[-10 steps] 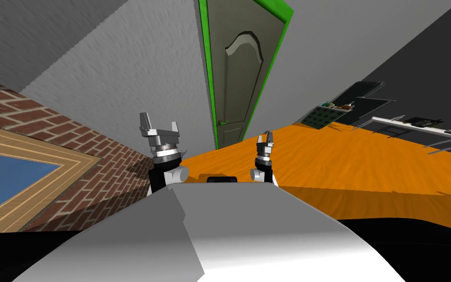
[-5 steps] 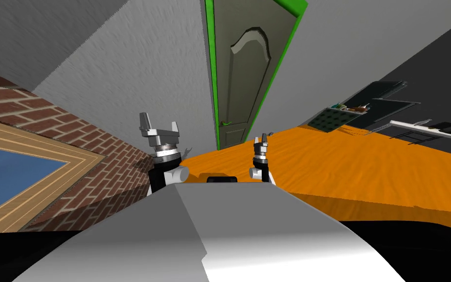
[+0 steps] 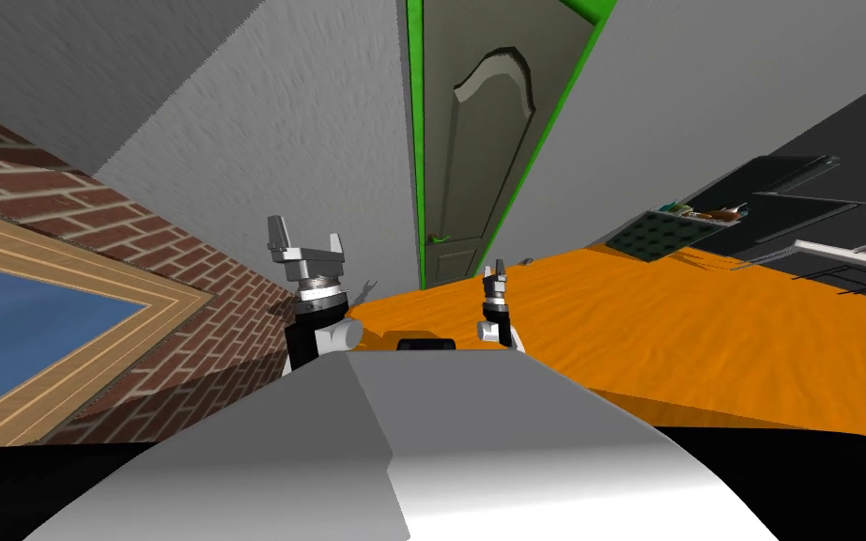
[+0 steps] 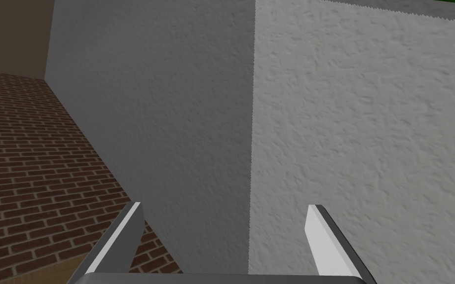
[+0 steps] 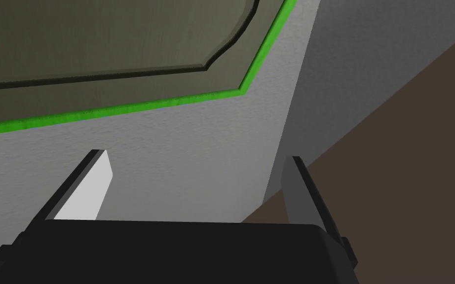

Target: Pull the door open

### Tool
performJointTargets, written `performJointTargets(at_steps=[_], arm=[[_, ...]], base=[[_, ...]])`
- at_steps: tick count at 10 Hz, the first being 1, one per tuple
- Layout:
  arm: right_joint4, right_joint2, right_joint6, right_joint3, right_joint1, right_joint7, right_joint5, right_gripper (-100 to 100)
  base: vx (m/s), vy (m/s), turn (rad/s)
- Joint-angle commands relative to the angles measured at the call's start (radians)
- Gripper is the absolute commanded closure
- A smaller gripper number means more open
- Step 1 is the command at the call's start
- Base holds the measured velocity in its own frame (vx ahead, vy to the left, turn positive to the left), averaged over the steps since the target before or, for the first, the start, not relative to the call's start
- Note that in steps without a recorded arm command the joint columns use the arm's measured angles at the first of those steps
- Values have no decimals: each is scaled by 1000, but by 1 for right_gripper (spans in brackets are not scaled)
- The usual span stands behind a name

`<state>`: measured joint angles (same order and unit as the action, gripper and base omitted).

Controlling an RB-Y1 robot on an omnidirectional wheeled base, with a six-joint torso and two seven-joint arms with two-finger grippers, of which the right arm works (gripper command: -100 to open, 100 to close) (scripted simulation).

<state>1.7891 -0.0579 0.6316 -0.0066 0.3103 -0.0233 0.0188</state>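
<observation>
a dull olive-grey panelled door [image 3: 464, 169] with an arched raised moulding stands at twelve o'clock in the head view, well apart from both arms. it sits inside a bright green frame [image 3: 414, 141] set in a light grey textured wall [image 3: 309, 141]. a small green lever handle [image 3: 439, 240] shows low on the door, at about seven o'clock of the panel, close to the frame's edge.

the right claw [image 3: 492, 274] is raised at about one o'clock of the chest tip, over the orange floor [image 3: 657, 310], and points toward the foot of the door. in its wrist view the right claw [image 5: 197, 156] has its two blades spread wide with nothing between them. beyond them lies grey wall, and further along the claw's line the green frame [image 5: 123, 109] and the door's moulded panel [image 5: 98, 49]. nothing touches the handle.

the left claw [image 3: 306, 239] is held up at eleven o'clock of the chest tip, near a red-brown brick wall [image 3: 140, 272]. its wrist view shows the left claw [image 4: 224, 207] spread just as wide and holding nothing.

a blue picture in a pale wooden frame [image 3: 93, 282] hangs on the brick wall at nine o'clock. dark shelving [image 3: 703, 216] with small items stands at three o'clock, beyond the floor's far edge.
</observation>
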Motion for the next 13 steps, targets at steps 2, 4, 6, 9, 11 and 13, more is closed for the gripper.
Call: performJointTargets(at_steps=[2, 4, 6, 9, 11, 13], arm=[[-76, -15, -1, -9, -46, 7, 2, -100], [-131, -22, 1, -12, -66, 9, 3, -100], [-178, -29, 2, -15, -87, 12, 4, -100], [-287, -49, 7, -26, -150, 21, 7, -100], [-337, -56, 9, -30, -171, 25, 9, -100], [-390, -62, 10, -33, -192, 28, 10, -100]], base=[[73, -2, 120], [57, -13, 69], [67, -15, 116], [78, -11, 137], [60, -15, 70], [46, -8, 82]])
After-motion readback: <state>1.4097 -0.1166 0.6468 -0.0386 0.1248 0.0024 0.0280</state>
